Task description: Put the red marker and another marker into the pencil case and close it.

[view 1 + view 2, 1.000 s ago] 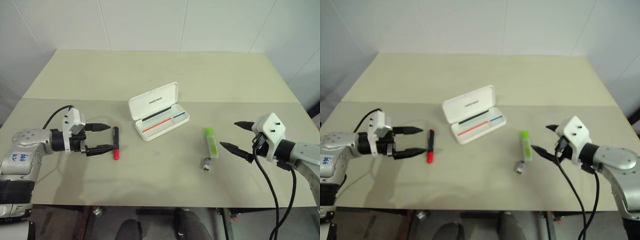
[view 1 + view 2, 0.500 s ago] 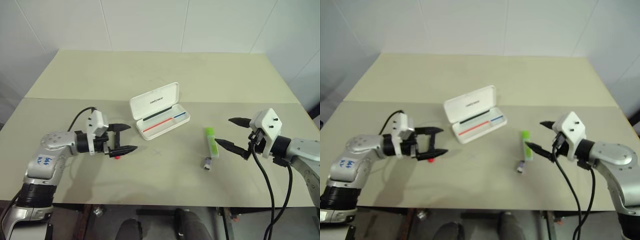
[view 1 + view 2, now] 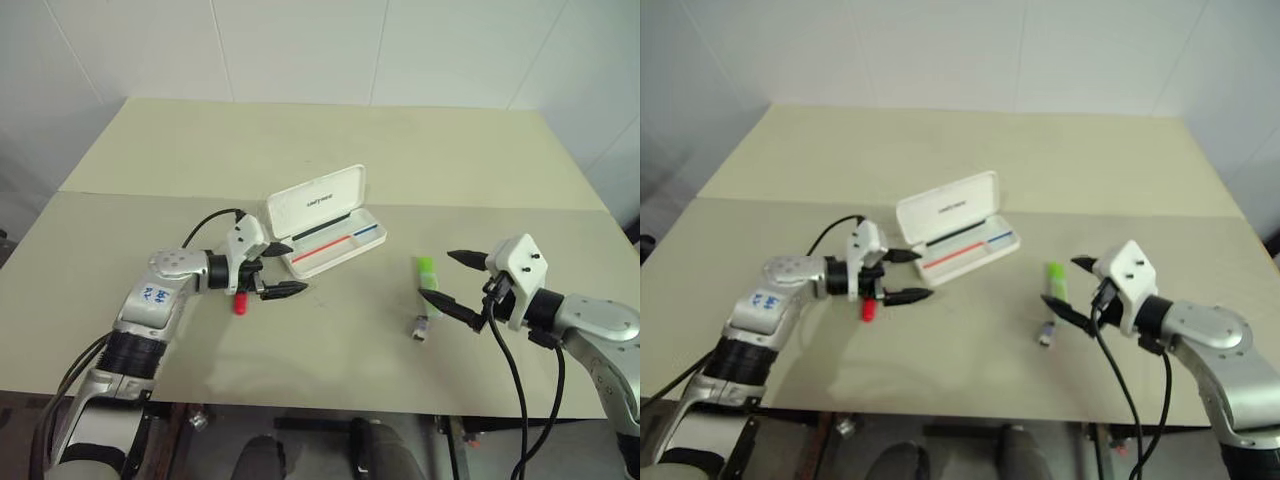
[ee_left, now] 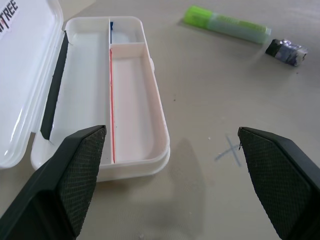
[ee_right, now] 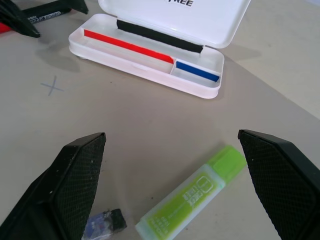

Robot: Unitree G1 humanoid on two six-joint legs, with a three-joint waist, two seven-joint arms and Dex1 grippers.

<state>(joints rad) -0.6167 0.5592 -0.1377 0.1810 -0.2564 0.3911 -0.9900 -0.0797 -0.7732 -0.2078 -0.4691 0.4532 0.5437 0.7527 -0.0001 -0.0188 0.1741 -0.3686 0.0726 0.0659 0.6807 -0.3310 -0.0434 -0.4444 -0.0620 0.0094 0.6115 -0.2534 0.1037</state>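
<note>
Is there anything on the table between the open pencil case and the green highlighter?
Nothing lies there. In the right wrist view, the stretch between the pencil case and the green highlighter is bare tabletop.

The table is viewed from above its near edge by both eye views; the case is seen close by both wrist views.

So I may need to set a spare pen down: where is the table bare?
Bare: the far half of the table beyond the pencil case, and the near middle between the left gripper and the green highlighter. Crowded: around the red marker, and by the highlighter, the small grey piece and the right gripper.
</note>
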